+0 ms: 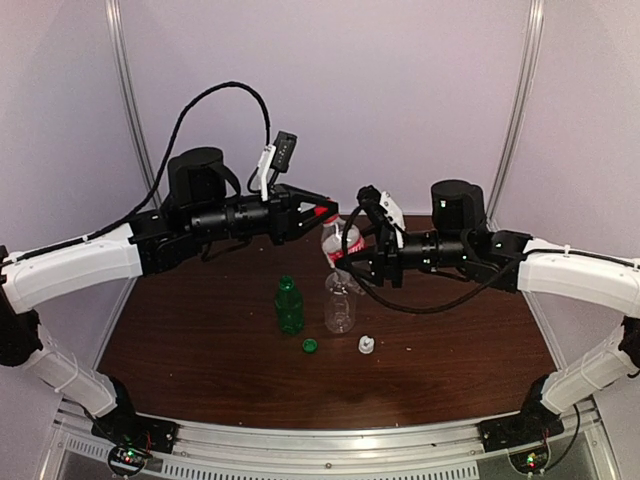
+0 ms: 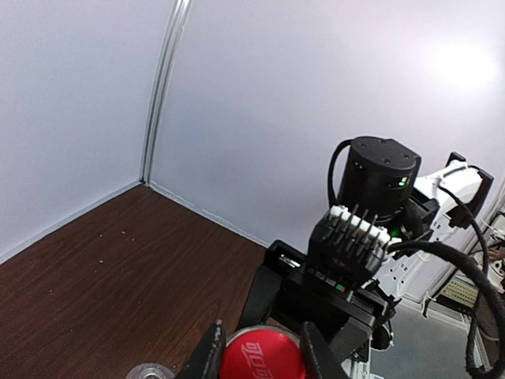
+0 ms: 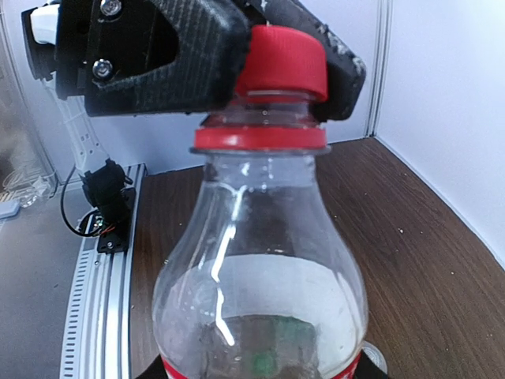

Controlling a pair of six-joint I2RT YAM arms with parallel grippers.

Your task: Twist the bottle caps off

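Red plastic draws our eye from above: the red cap (image 1: 321, 212) is clenched in the left hand (image 1: 316, 212), over the back of the bench (image 1: 200, 340). Just below it, the right hand (image 1: 348, 262) grasps the labelled bottle (image 1: 338, 243) round its body and holds it tilted. Nearer us, the green bottle (image 1: 289, 305) and the clear bottle (image 1: 340, 300) stand upright side by side, both open. The green cap (image 1: 310, 346) and white cap (image 1: 367, 345) lie on the bench just in front of them, apart from each other.

From the left wrist we see the red cap end-on at the bottom edge, with two dark fingers (image 2: 207, 357) pressed against its sides. The right arm's wrist fills the space beyond it.

From the right wrist we see the cap seated on the bottle's neck, above the red collar ring. The left hand's fingers (image 3: 173, 71) are closed on both sides of it. The right hand's own fingers barely show at the bottom edge.
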